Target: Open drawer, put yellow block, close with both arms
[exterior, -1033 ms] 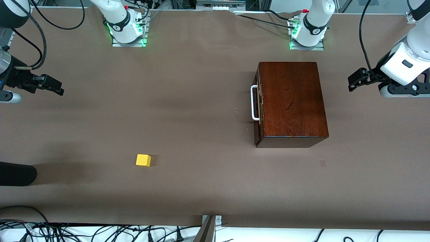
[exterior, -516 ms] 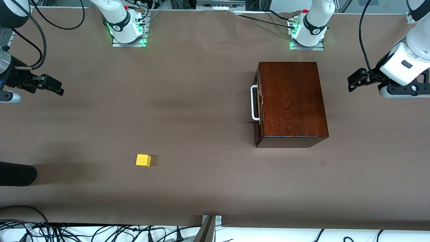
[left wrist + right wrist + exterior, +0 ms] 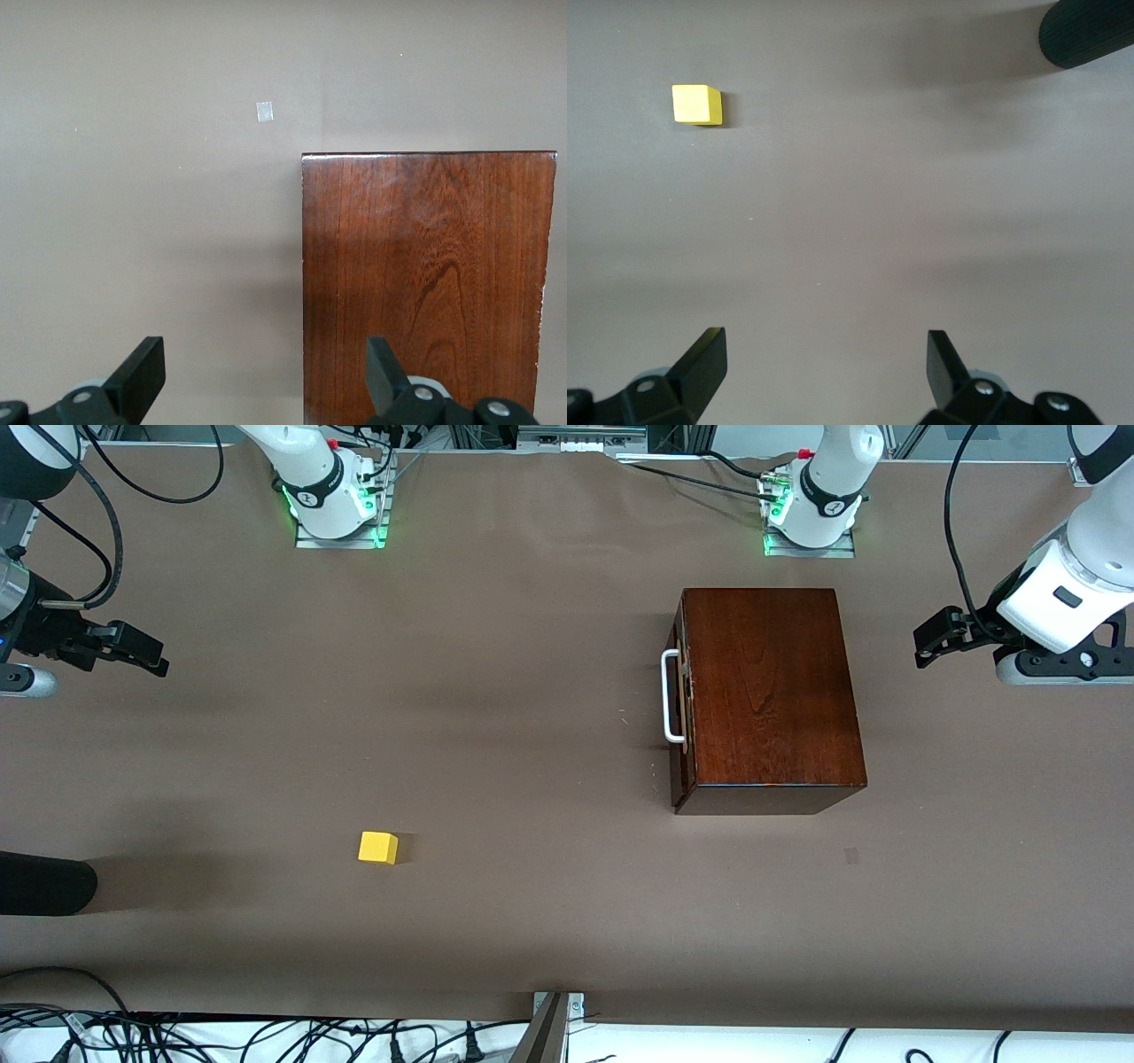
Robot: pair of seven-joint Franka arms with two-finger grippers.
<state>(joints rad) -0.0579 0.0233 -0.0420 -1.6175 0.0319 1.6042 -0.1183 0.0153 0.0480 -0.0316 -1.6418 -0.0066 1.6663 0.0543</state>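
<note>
The dark mahogany box (image 3: 771, 691) stands toward the left arm's end of the table. Its drawer (image 3: 680, 717) is shut, and the white bar handle (image 3: 671, 695) faces the right arm's end. In the left wrist view the box top (image 3: 425, 283) fills one side. The yellow block (image 3: 377, 848) lies alone on the table, nearer the front camera and toward the right arm's end; it also shows in the right wrist view (image 3: 696, 104). My left gripper (image 3: 930, 642) (image 3: 264, 372) hangs open and empty beside the box. My right gripper (image 3: 146, 655) (image 3: 827, 363) hangs open over bare table at its end.
A black rounded object (image 3: 44, 883) (image 3: 1090, 31) juts in at the table's edge at the right arm's end. A small pale mark (image 3: 851, 856) sits on the brown cover near the box. Cables lie along the front edge (image 3: 266, 1036).
The left arm's wrist has moved very slightly. The box, the block and the right arm have not moved.
</note>
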